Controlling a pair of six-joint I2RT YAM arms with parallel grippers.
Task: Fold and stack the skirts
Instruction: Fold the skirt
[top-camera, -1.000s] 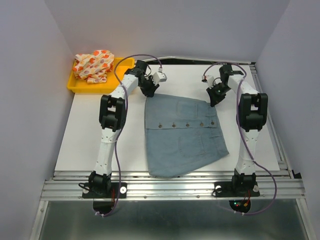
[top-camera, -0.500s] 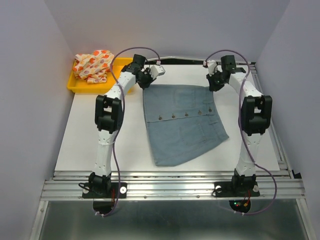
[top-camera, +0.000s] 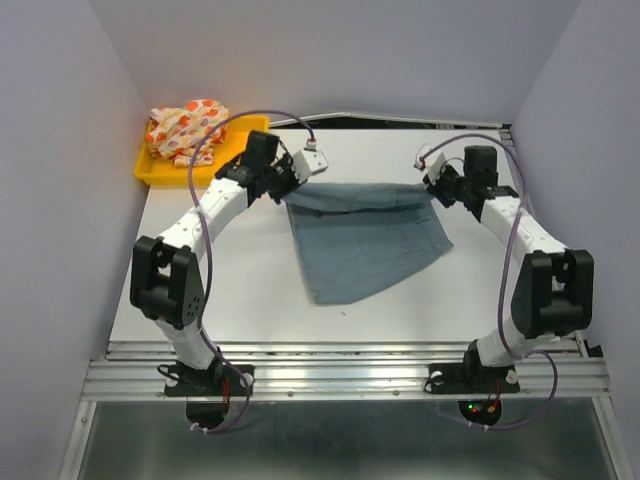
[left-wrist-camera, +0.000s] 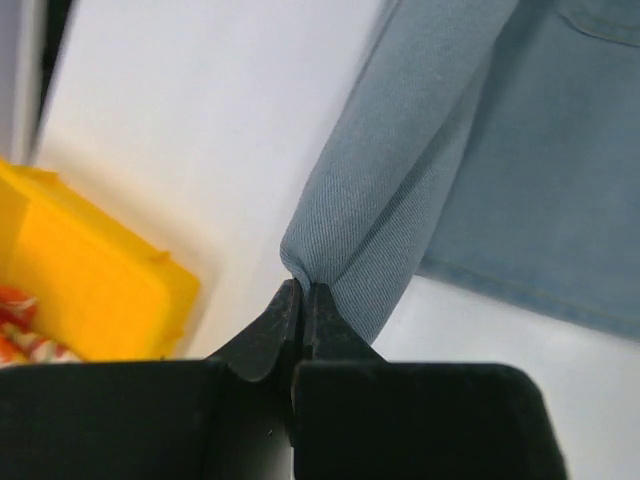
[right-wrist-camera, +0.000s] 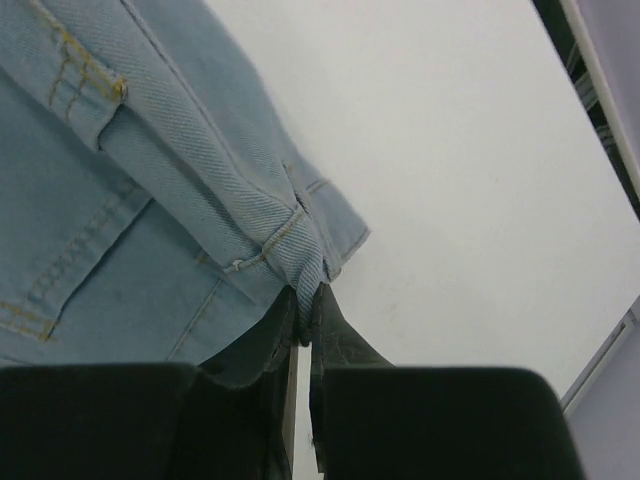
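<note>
Denim skirt (top-camera: 365, 240) was spread on the desk (top-camera: 240, 290) between the arms, with its far edge raised and doubled over. The left end effector (left-wrist-camera: 302, 292) was clamped shut on the far-left corner, and the right end effector (right-wrist-camera: 305, 295) on the far-right waistband corner. The spotted skirt (top-camera: 185, 130) was heaped in the yellow tray (top-camera: 150, 172) at the far left.

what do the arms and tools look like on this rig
The left arm and right arm are both slim white tubes linked by chunky black joint blocks. A thin purple cable loops along each one. The left tool and right tool are matte black, each with two flat fingers tapering to narrow tips.
</note>
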